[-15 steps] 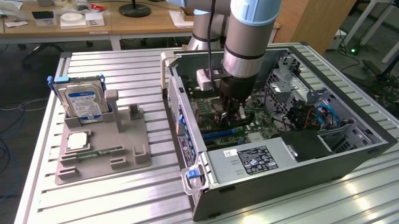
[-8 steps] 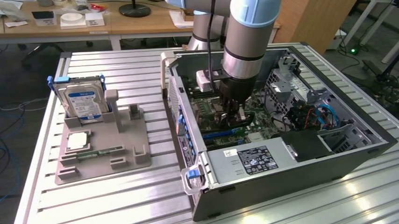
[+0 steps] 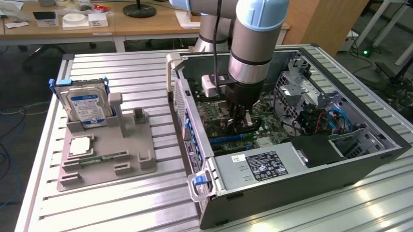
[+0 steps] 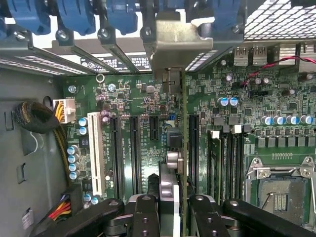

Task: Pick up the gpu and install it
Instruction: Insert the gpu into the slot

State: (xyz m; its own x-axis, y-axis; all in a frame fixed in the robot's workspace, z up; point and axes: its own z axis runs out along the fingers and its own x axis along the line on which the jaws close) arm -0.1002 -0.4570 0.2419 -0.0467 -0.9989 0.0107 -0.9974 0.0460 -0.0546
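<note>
My gripper (image 3: pixel 243 121) is lowered inside the open computer case (image 3: pixel 361 159), over the motherboard (image 4: pixel 128 98). It is shut on the gpu (image 4: pixel 183 148), which I see edge-on in the wrist view: a thin green board with its black cooler between my fingers (image 4: pixel 145 215). The card's silver end bracket (image 4: pixel 177 42) stands against the case's rear slot openings, under the blue latches (image 4: pixel 118 15). The card lies along the line of the black expansion slots (image 4: pixel 134 153). Whether its edge sits in a slot is hidden.
On the exterior view's left, a grey holder (image 3: pixel 129 166) carries the silver hard drive (image 3: pixel 87 104), a narrow memory stick (image 3: pixel 103 158) and a square chip (image 3: pixel 81 145). The power supply (image 3: pixel 258 166) and drive cage (image 3: pixel 310 96) crowd the case. The CPU socket (image 4: pixel 281 192) sits beside the memory slots (image 4: pixel 227 163).
</note>
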